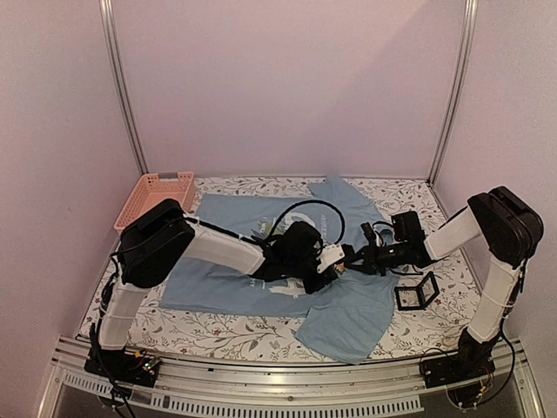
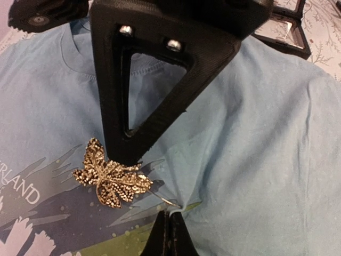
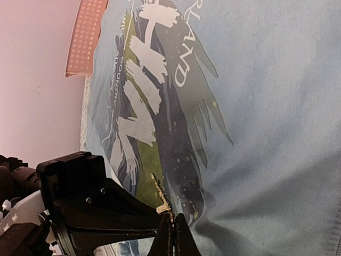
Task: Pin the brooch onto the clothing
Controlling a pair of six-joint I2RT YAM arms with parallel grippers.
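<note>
- The pink basket [image 1: 157,196] stands at ten o'clock on the table [image 1: 261,335], well clear of the work.
- The clothing [image 1: 218,287] lies flat, chest print up. Both arms meet over it just to the three o'clock side of its middle.
- The left gripper [image 2: 169,226] has its fingers pressed together, tips down on the fabric by a small pucker. I cannot tell whether they trap cloth or the pin wire [image 2: 166,200].
- The brooch [image 2: 109,173] rests on the dark streaks of the print, at ten o'clock from those tips.
- The right gripper [image 3: 172,229] looks nipped on the brooch's edge, jaws closed.
- To do this well, I judge: keep the pucker raised and taut, drive the pin shallowly through the fold towards four o'clock, and keep the brooch from twisting so the point resurfaces.
- The black frame box [image 1: 416,292] sits at four o'clock from the grippers, apart.
</note>
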